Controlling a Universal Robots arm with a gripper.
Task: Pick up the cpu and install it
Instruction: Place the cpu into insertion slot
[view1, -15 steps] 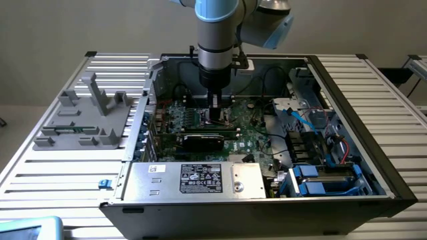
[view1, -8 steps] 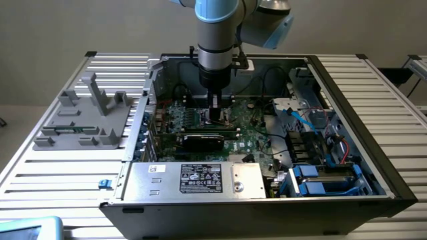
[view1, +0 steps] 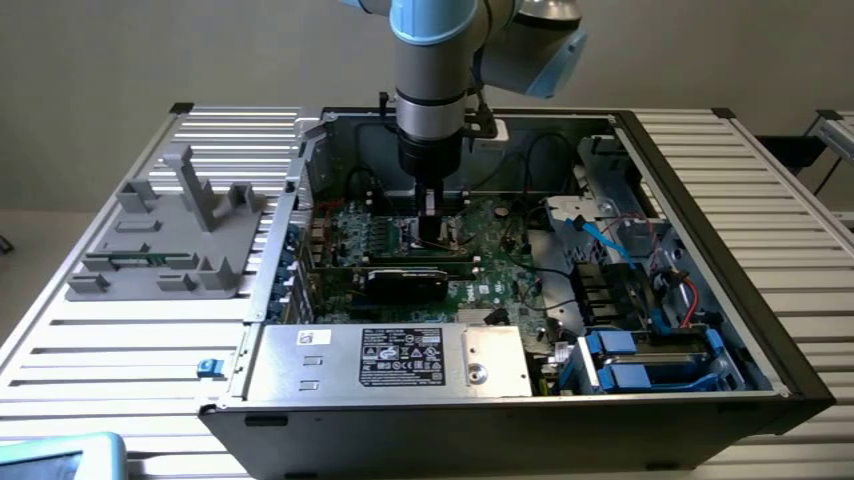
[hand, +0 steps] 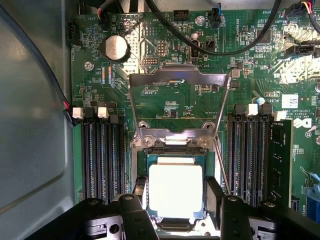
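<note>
The cpu (hand: 176, 196), a small square chip with a bright silver top and a thin rim, lies level in the dark socket (hand: 170, 150) on the green motherboard. My gripper (hand: 176, 192) is shut on it, with one black finger (hand: 140, 191) against each of two opposite sides. The socket's metal load frame (hand: 177, 80) is swung open, standing tilted up off the board at the socket's far side. A thin lever rod (hand: 222, 170) runs beside the socket. In the exterior view my gripper (view1: 434, 235) reaches straight down into the open computer case (view1: 694, 200).
Rows of black memory slots (hand: 102, 155) (hand: 247, 155) flank the socket closely. A coin battery (hand: 116, 48) and black cables (hand: 215, 47) lie beyond the frame. A black card (view1: 414, 280) sits just in front of the gripper. A grey fixture (view1: 174, 235) stands outside the case at the exterior view's left.
</note>
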